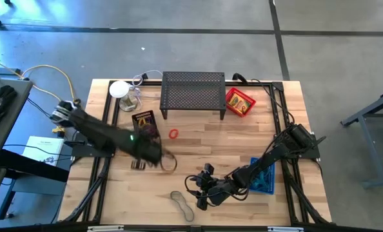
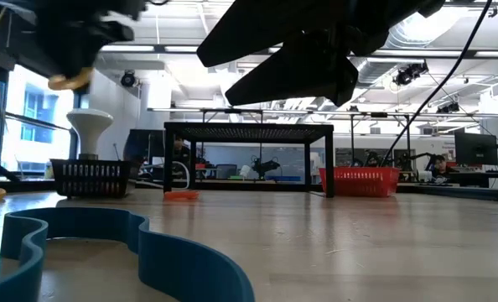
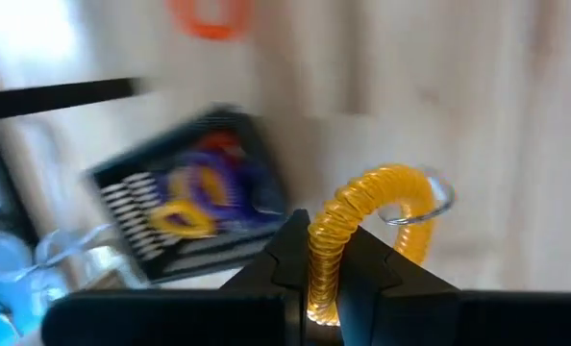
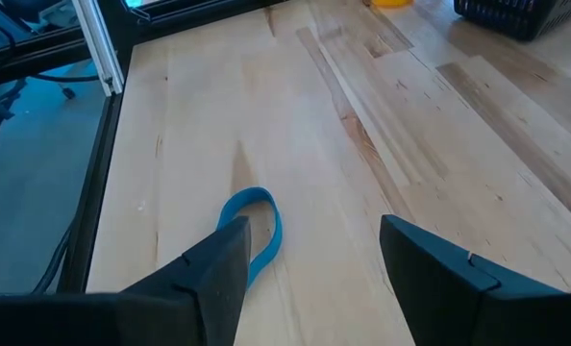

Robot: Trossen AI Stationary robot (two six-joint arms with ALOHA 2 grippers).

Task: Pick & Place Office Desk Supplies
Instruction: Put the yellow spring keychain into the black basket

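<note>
The left gripper (image 3: pixel 326 288) pinches a yellow coiled ring (image 3: pixel 367 226) above the black mesh tray (image 3: pixel 194 197), apparently to drop it in, while the right gripper (image 4: pixel 310 279) hovers spread-fingered over a blue band (image 4: pixel 257 231).

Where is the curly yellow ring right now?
The left gripper pinches the yellow coil ring above the table's left-middle, near the black tray.
</note>
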